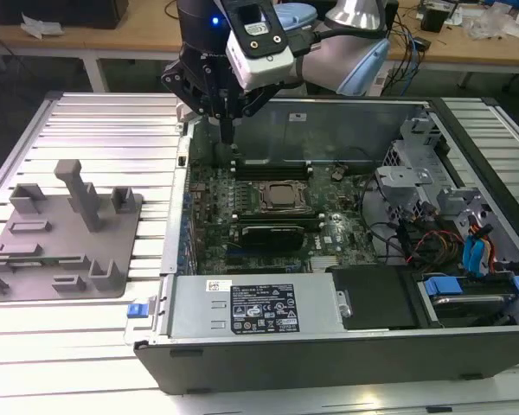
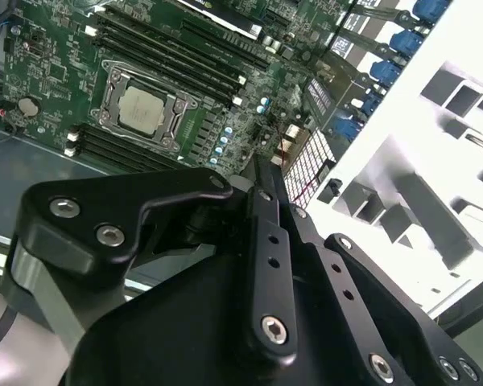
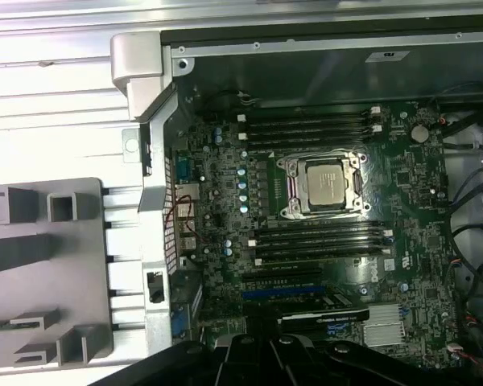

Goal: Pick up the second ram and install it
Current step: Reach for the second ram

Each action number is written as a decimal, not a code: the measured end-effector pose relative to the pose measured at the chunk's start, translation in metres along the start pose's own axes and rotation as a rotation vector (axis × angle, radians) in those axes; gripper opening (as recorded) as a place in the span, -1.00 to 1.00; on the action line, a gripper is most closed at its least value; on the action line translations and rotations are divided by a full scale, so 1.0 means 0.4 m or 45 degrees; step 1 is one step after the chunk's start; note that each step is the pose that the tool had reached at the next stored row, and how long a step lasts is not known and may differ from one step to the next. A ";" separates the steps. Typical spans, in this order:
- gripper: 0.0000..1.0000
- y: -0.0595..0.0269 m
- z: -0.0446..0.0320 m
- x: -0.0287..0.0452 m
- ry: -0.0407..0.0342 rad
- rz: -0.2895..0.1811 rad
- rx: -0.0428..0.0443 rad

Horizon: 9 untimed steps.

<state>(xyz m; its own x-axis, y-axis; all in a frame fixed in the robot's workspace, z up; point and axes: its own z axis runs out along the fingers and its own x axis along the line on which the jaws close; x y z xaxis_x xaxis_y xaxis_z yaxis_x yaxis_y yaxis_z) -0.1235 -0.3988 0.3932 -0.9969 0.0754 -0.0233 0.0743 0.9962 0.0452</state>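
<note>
Gripper (image 1: 227, 131): one, upper centre-left of the exterior view, high over the motherboard (image 1: 214, 216) by the left end of the upper slots. Its fingers (image 2: 266, 233) are drawn together to a narrow tip.
Memory stick: none is pinched in that tip.
Hazard, descent: a drop off the slot line would likely strike a latch or nearby parts.
Hazard, seating: a tilted stick would probably seat at one end only.
Slots (image 3: 306, 133): eight, four on each side of the processor.
Processor (image 3: 326, 183): one.
Grey holder tray (image 1: 112, 290): one, left of the computer case (image 1: 346, 130).
</note>
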 end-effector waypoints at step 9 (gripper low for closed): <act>-0.84 -0.001 0.000 0.013 0.0001 0.000 0.000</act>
<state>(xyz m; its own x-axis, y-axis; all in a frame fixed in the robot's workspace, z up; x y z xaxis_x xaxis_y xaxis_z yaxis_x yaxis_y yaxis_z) -0.1287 -0.3988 0.3933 -0.9969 0.0752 -0.0233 0.0741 0.9962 0.0451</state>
